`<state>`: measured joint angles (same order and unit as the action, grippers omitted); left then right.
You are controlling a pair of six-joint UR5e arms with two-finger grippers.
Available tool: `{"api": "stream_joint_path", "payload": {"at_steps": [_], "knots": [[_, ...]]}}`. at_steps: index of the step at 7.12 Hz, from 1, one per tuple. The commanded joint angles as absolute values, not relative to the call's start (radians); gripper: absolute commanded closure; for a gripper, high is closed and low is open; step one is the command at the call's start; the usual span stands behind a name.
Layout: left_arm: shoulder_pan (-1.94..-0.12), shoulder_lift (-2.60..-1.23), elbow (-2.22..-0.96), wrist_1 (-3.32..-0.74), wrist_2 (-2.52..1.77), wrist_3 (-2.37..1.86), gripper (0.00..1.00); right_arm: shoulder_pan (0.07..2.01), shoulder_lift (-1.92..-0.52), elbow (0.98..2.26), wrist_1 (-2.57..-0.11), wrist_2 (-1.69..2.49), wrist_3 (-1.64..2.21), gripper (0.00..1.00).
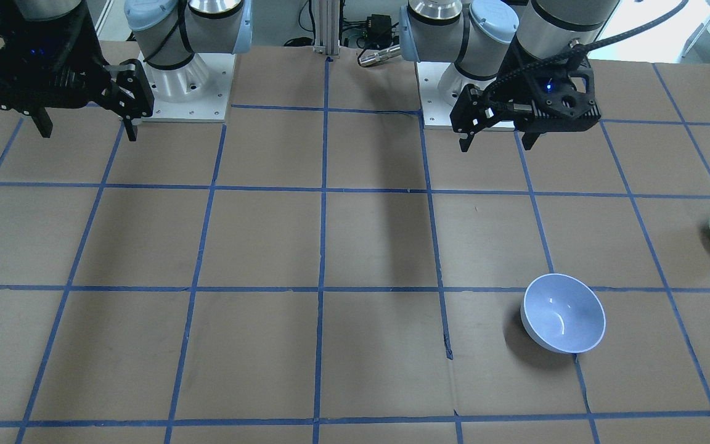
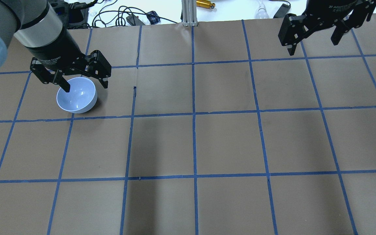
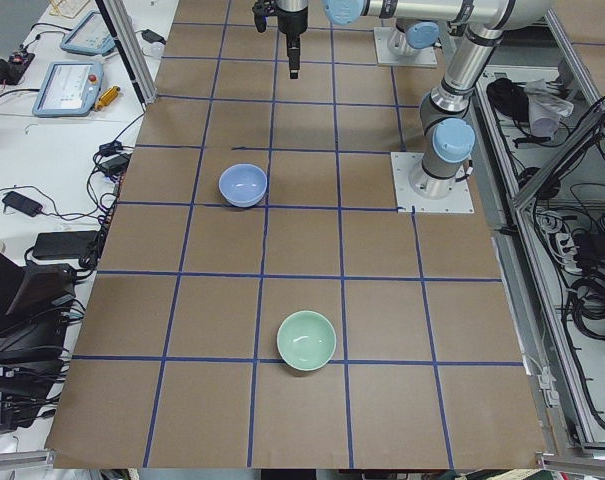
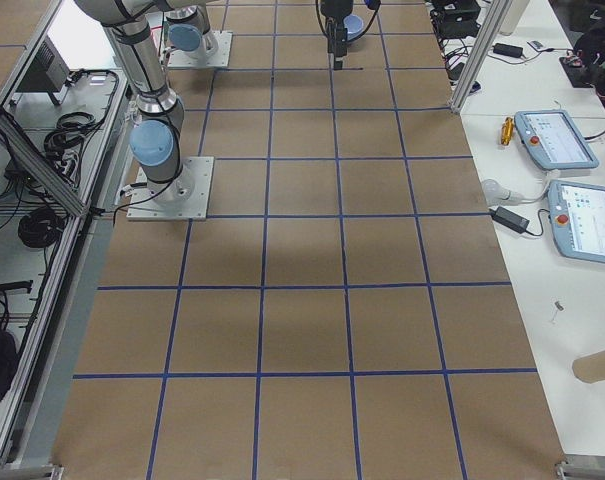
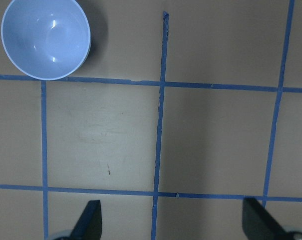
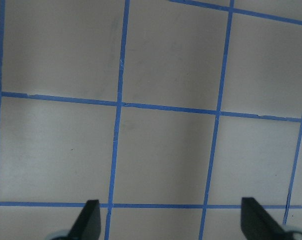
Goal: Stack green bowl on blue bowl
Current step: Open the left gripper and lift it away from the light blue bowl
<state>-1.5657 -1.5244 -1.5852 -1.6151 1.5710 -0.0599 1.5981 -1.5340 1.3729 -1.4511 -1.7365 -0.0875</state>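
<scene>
Stacking has not yet begun: both bowls sit apart on the brown paper-covered table (image 2: 227, 143), which is marked with a blue tape grid.

Farthest to the robot's left, near the table's end, the round, glossy, mint-green bowl (image 3: 306, 340) stands upright and empty, with nothing touching it. In the front-facing view the frame edge cuts it off.

To its right, well apart from it, the round, glossy, pale lavender-blue bowl (image 1: 563, 312) also stands upright and empty.

Next comes the black two-finger left gripper (image 1: 497, 145). It hangs high above the table with its fingers spread wide and nothing between them. Its wrist camera shows the blue bowl off in an upper corner and bare paper between the fingertips.

On the robot's far right, the matching right gripper (image 1: 87, 134) is raised too, jaws wide and empty. Its wrist camera sees only paper and tape.

By my judgement every step remains: reach the green bowl, grip its rim, lift it, carry it over the blue bowl and lower it in. The left arm looks the nearer one for this.
</scene>
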Motion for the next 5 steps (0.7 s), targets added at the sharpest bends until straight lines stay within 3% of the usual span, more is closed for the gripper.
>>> {"api": "stream_joint_path", "payload": {"at_steps": [1,5], "knots": [[-1.566,-1.52,-1.589,-1.612,1.572,-0.06,0.0,1.597,-1.534,1.373,-1.451,-1.736,-0.087,0.0],[-1.566,-1.493,-1.624,-1.611,1.565,-0.066,0.0,1.597,-1.534,1.373,-1.451,-1.736,-0.087,0.0]]}}
